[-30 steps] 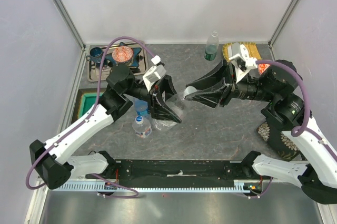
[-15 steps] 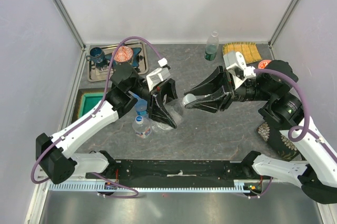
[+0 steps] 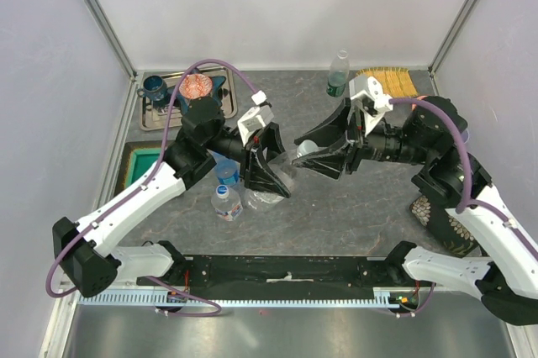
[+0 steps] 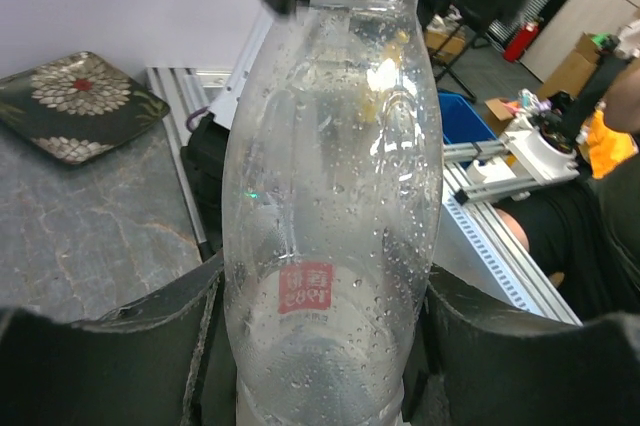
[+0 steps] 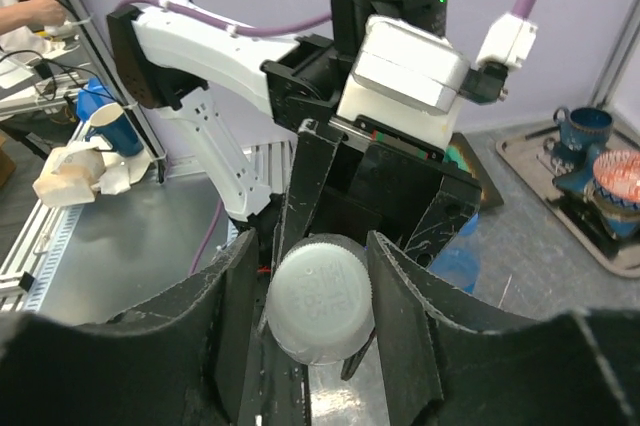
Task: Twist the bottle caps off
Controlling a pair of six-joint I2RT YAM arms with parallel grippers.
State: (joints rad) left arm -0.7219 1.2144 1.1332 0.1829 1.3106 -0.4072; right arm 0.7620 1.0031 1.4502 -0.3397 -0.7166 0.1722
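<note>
1. The grey table [image 3: 353,207] was pictured carrying three bottles. A greenish bottle [image 3: 338,74] stood at the back, and a blue-tinted bottle [image 3: 225,171] and a labelled bottle [image 3: 225,203] stood beside the left arm.
2. The left gripper [image 3: 271,180] was clenched around the lower body of the plain clear bottle [image 4: 335,196]. The neck was turned toward the right arm.
3. That bottle, thin-walled and beaded with droplets, was judged light, easily crushed and slippery. A moderate hold low on the body was thought safest.
4. Its ribbed white cap [image 5: 320,296] appeared to be between the open jaws of the right gripper [image 5: 315,266]. The ribs were judged to offer purchase for twisting.
</note>
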